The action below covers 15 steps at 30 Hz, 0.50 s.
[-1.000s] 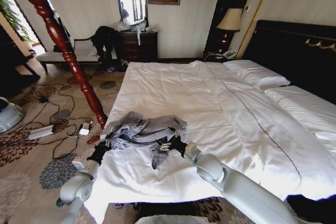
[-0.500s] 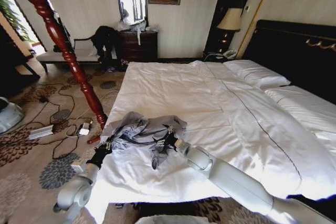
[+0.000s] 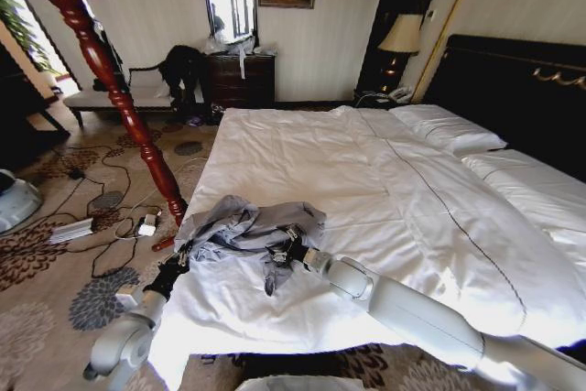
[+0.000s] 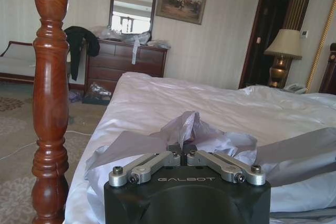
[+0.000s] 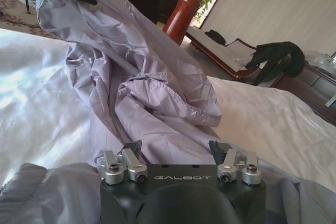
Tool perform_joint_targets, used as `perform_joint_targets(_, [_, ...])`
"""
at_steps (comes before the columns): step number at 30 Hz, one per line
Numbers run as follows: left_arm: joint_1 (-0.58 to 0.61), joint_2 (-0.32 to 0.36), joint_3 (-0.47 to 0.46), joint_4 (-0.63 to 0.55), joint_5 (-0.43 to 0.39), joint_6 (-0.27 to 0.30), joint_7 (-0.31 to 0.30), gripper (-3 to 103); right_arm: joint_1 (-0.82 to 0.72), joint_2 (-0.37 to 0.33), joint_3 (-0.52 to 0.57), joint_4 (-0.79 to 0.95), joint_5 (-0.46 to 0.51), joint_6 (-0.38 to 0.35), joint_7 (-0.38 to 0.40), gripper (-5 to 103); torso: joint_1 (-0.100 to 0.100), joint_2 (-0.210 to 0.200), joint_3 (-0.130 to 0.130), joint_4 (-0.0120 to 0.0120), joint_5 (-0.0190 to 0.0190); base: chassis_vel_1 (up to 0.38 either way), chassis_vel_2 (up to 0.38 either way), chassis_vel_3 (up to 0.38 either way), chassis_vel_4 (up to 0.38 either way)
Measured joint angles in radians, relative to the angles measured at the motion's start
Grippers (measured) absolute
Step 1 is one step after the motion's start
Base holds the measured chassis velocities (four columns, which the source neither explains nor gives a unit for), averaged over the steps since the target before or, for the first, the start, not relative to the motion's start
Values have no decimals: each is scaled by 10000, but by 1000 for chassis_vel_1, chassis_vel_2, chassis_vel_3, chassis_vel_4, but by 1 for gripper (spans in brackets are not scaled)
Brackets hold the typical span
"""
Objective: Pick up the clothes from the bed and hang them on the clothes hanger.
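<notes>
At the bed's near left corner, the closed left gripper pinches the crumpled shirt while the right gripper, fingers spread, has advanced onto its folds, suggesting a two-handed lift; beyond, the wooden post crowds the left side.

I see the crumpled grey-blue thin-fabric shirt lying near the foot corner of the wide white-quilted bed. My right gripper sits against its near edge; my left gripper touches its left end, beside the red turned-wood post.
</notes>
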Motion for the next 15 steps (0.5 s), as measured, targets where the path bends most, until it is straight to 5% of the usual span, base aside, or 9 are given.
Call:
perform_joint_targets(2, [0, -6, 0, -1, -4, -2, 2, 0, 69, -6, -76, -41, -2, -34, -3, 73, 0, 0, 0, 0, 0, 0, 0, 0, 0])
perform_joint_targets(10, [51, -88, -122, 58, -50, -46, 23, 0, 273, 110, -250, -346, 135, -318, 25, 35, 0, -1, 0, 0, 0, 0, 0, 0, 0])
perform_joint_targets(15, [76, -90, -177, 58, -73, -54, 30, 0, 284, 149, -313, -373, 135, -322, 27, 24, 0, 0, 0, 0, 0, 0, 0, 0, 0])
